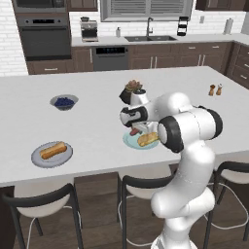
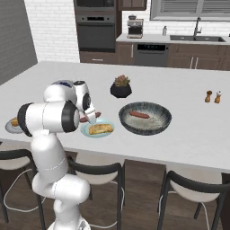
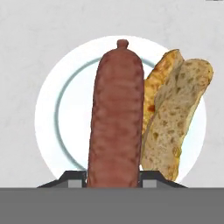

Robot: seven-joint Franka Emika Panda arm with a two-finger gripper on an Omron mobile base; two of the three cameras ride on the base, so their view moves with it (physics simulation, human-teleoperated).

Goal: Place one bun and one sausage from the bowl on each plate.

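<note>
I have the white tabletop (image 1: 97, 131) in front of me, and I judge the job a little over halfway along. The big dark bowl (image 2: 165, 122) sits just right of the arm in the right base view, and one sausage (image 2: 139, 114) lies inside it; I can make out no bun left there.

The pale teal plate (image 2: 85, 131) is just beside the bowl, close to the near edge, and it already carries its split bun (image 2: 101, 129). Over on the far left, well apart, the grey plate (image 1: 38, 159) holds a bun (image 1: 53, 150); whether a sausage lies in it I cannot tell from here.

The gripper (image 1: 135, 130) hangs low over the teal plate, and my fingers (image 3: 75, 179) are clamped narrow around a second sausage (image 3: 116, 118). In the hand view it hangs over the plate's middle, right next to the bun, but I can't say whether it touches the plate.

So, as I read it: both buns are placed, this sausage needs letting go onto the teal plate, and the one in the bowl looks meant for the grey plate.
</note>
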